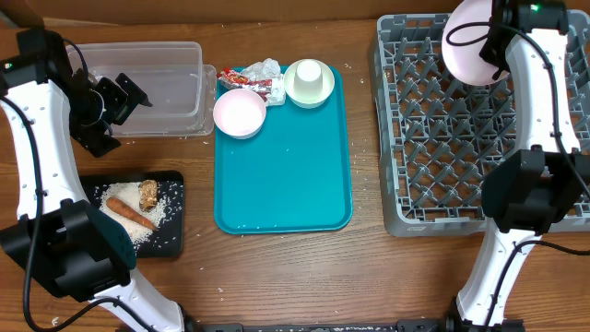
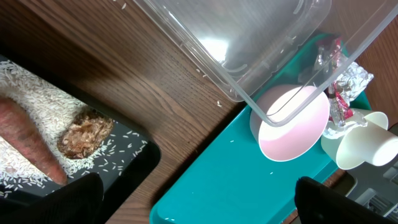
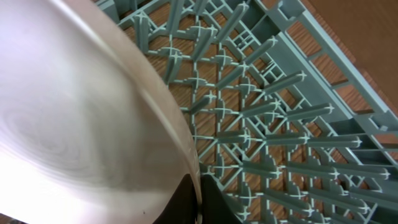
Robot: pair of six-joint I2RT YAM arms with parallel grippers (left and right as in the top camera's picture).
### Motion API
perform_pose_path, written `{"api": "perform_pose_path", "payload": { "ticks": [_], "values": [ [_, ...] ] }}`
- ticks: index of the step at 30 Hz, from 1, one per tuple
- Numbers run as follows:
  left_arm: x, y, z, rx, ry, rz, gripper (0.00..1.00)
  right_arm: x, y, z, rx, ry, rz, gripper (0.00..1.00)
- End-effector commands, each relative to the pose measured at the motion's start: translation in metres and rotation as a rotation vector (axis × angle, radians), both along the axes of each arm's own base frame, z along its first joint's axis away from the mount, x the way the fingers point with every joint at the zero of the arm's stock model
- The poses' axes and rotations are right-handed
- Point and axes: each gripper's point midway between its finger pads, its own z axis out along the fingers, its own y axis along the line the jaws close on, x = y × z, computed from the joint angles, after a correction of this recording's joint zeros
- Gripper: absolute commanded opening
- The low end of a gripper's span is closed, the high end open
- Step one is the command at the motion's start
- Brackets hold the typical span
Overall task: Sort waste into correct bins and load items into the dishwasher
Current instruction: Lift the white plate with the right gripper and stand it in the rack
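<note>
My right gripper (image 1: 491,44) is shut on the rim of the large pinkish-white plate (image 1: 471,41), held tilted above the far part of the grey dish rack (image 1: 479,198); in the right wrist view the plate (image 3: 81,118) fills the left and the fingers (image 3: 200,199) pinch its edge over the rack (image 3: 280,112). My left gripper (image 1: 129,95) is open and empty over the clear tub (image 1: 180,55). The black tray (image 1: 175,235) holds the carrot stick (image 1: 129,213), brown chunk (image 1: 147,192) and rice (image 1: 163,210). A white bowl (image 1: 240,112), cup (image 1: 309,79), foil (image 1: 263,68) and red-and-white wrapper (image 1: 247,83) lie on the teal tray.
The teal serving tray (image 1: 286,184) lies in the middle between the bins and the rack. Loose rice grains are scattered on the wooden table near the clear tub's edge. The left wrist view shows the tub corner (image 2: 249,68), bowl (image 2: 292,124) and cup (image 2: 360,146).
</note>
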Motion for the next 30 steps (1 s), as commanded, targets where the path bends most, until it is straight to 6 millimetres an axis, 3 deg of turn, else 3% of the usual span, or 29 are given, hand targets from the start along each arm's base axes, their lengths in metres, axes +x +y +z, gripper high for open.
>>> {"api": "perform_pose_path", "payload": {
  "ticks": [1,17,18,19,21,23,26,28,29,30],
  "values": [
    [0.002,-0.001,0.019,0.022,-0.05,-0.005,1.0,0.0,0.01,-0.003,-0.002,0.011,0.012,0.04],
    [0.002,-0.004,0.019,0.022,-0.051,-0.013,1.0,0.001,0.059,0.009,-0.114,0.048,0.107,0.05],
    [0.002,-0.004,0.019,0.022,-0.051,-0.014,1.0,0.0,0.061,0.011,-0.113,0.048,0.112,0.11],
    [0.002,-0.004,0.019,0.022,-0.051,-0.014,1.0,-0.001,0.065,0.015,-0.114,0.043,0.119,0.26],
    [0.003,-0.005,0.019,0.022,-0.051,-0.016,1.0,-0.003,0.072,0.031,-0.109,0.006,0.131,0.79],
    [0.003,-0.005,0.019,0.022,-0.051,-0.016,1.0,-0.005,0.077,0.05,-0.093,-0.039,0.141,0.97],
    [0.003,-0.005,0.019,0.022,-0.051,-0.016,1.0,-0.008,0.089,0.076,-0.019,-0.115,0.176,1.0],
    [0.003,-0.005,0.019,0.022,-0.051,-0.016,1.0,-0.008,0.112,0.095,0.104,-0.176,0.255,1.0],
    [0.003,-0.005,0.019,0.022,-0.051,-0.016,1.0,-0.009,0.146,0.11,0.26,-0.219,0.404,1.0],
    [0.003,-0.005,0.019,0.022,-0.051,-0.016,1.0,-0.012,0.166,0.118,0.357,-0.242,0.477,1.0]
  ]
}}
